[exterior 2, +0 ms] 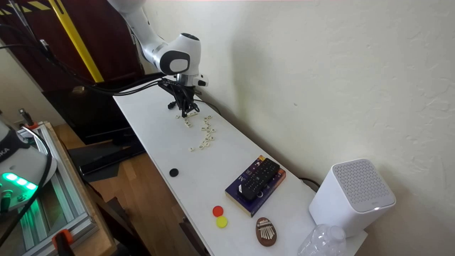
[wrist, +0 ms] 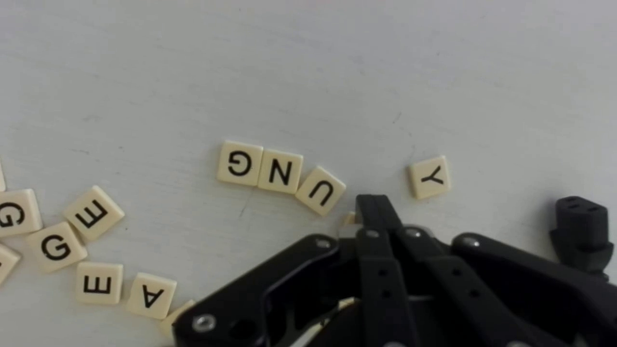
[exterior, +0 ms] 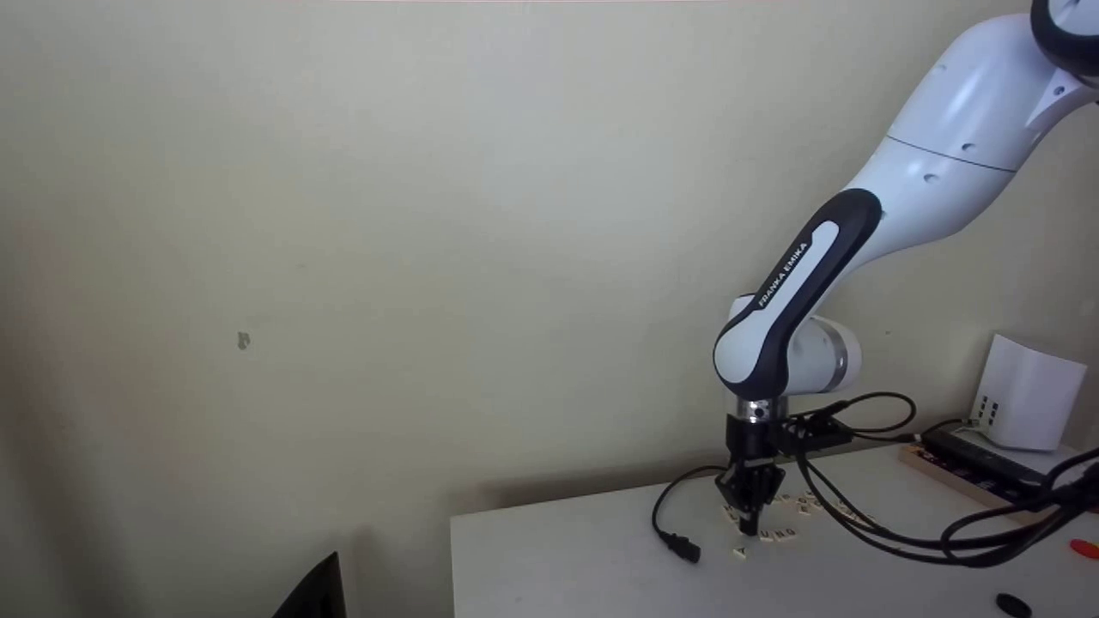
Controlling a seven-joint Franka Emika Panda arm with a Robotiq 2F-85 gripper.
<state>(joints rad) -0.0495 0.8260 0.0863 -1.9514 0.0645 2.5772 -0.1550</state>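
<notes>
Gripper [wrist: 378, 207] is standing with fingers pressed together, holding nothing visible, at lower right of the wrist view. Just beside its tips, the U tile [wrist: 321, 191] is lying near center, by the N tile [wrist: 280, 170]; the Y tile [wrist: 430, 177] is sitting apart, farther right. A black connector [wrist: 582, 231] is resting at the right edge. The step in hand is seemingly involving pushing these tiles; the next move is probably calling for low, gentle contact at one edge.

White bench [exterior 2: 202, 170]. Letter tiles [wrist: 280, 171] spread toward one end, cable plug [wrist: 581, 226] nearby. Black disc [exterior 2: 174, 172], red disc [exterior 2: 218, 211], yellow disc [exterior 2: 221, 222] nearer open edge. Book [exterior 2: 263, 195] by wall-side edge; thumb piano [exterior 2: 266, 232], white vented box [exterior 2: 350, 199] toward opposite end.
</notes>
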